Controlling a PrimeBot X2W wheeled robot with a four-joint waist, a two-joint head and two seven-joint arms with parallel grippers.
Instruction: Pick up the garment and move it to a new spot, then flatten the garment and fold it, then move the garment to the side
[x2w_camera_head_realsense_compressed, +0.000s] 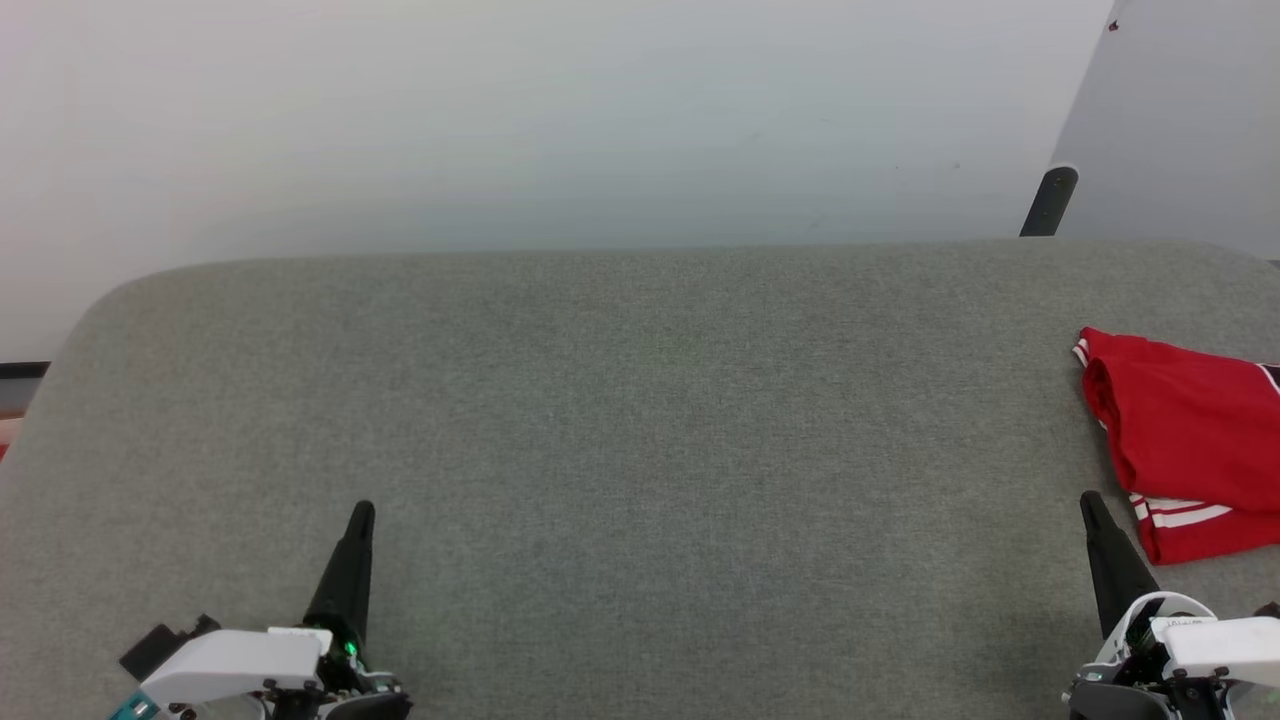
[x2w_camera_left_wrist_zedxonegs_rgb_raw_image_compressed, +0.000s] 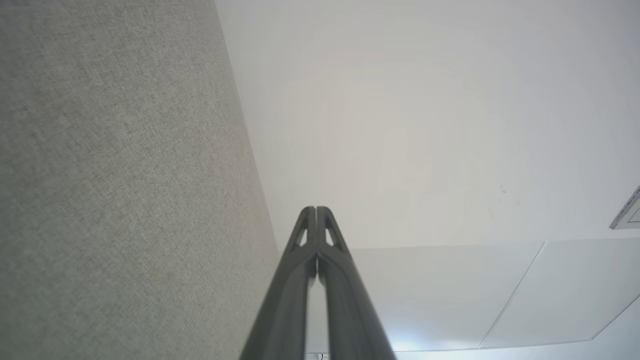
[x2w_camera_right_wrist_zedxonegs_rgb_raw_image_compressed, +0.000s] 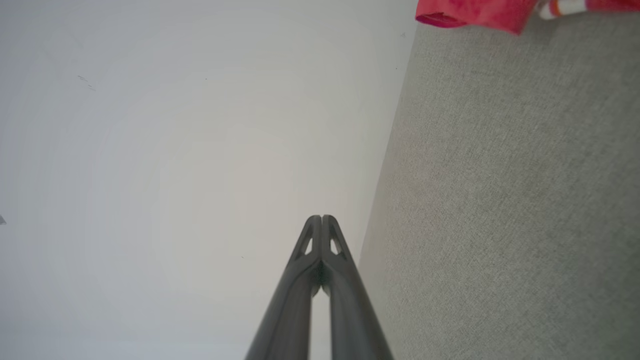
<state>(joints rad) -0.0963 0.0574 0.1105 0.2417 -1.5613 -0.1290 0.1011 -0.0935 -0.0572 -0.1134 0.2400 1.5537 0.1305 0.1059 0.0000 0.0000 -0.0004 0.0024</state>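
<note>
Red garment (x2w_camera_head_realsense_compressed: 1190, 440) lies folded, rounded fold facing left, length cropped.

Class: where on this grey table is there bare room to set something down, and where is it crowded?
Bare: the middle and left of the table, from the far edge by the wall to the shut left claw. Crowded: the right edge, where the red garment lies close by the shut right claw.
</note>
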